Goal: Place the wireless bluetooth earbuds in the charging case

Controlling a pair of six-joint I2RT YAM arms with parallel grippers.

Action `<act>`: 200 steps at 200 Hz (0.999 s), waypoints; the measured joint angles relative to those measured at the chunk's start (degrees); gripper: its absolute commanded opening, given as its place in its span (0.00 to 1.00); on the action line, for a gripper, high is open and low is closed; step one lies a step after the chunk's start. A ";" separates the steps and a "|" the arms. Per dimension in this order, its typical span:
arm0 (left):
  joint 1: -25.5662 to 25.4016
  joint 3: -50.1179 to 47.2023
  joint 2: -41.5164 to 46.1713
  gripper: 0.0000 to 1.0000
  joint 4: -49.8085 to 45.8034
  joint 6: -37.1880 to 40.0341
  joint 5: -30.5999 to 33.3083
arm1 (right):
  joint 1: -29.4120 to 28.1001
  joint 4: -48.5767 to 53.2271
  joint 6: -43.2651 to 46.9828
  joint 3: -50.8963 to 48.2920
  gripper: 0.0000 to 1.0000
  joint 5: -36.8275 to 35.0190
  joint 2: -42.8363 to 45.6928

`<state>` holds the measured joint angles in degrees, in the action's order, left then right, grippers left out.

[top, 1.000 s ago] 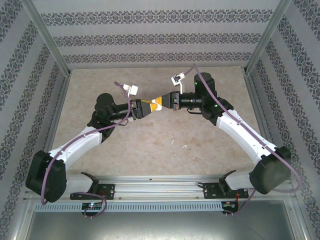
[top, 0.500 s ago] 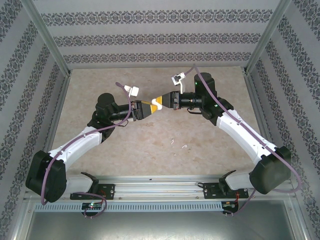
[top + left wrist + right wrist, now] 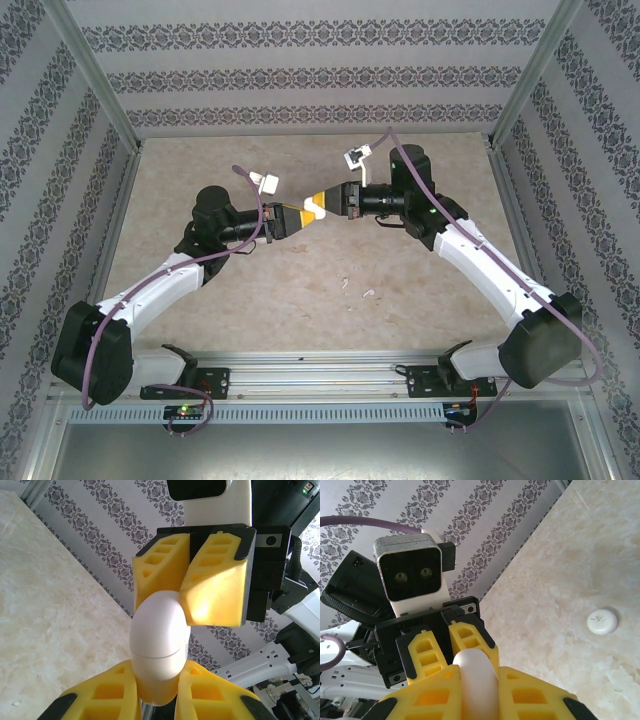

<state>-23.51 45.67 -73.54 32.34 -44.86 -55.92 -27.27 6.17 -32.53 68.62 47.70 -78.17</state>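
The white egg-shaped charging case (image 3: 311,207) hangs in mid-air above the table's middle, lid closed, with a thin seam across it (image 3: 159,635). My left gripper (image 3: 157,680) is shut on its lower end. My right gripper (image 3: 477,690) is shut on the other end, its yellow fingers (image 3: 215,580) meeting mine head-on. In the right wrist view the case (image 3: 476,677) fills the gap between the pads. Two tiny white pieces (image 3: 345,283) (image 3: 368,293) lie on the table below. They are too small to tell whether they are earbuds.
A round white disc (image 3: 602,621) lies on the marble table (image 3: 200,330). Patterned walls and metal frame posts (image 3: 95,90) close in the back and sides. A purple cable (image 3: 240,175) loops above the left wrist.
My left gripper has closed onto the case, which the right gripper was holding. Both arms have stayed almost in place.
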 measured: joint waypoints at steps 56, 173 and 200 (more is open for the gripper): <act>0.00 -1.18 1.97 0.00 0.20 3.34 1.05 | -0.02 -0.83 -0.28 0.00 0.22 1.42 -0.09; -0.11 -4.39 8.00 0.00 -0.20 15.23 3.48 | 2.29 -0.76 -8.02 1.31 0.52 0.70 -5.11; -0.11 -4.90 9.07 0.00 -2.14 18.25 5.97 | 2.32 0.66 -8.94 1.31 0.56 0.57 -4.76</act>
<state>-23.62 40.77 -64.47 30.20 -26.61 -49.95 -24.95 6.83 -41.47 69.93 48.27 -82.94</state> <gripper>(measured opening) 0.151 0.550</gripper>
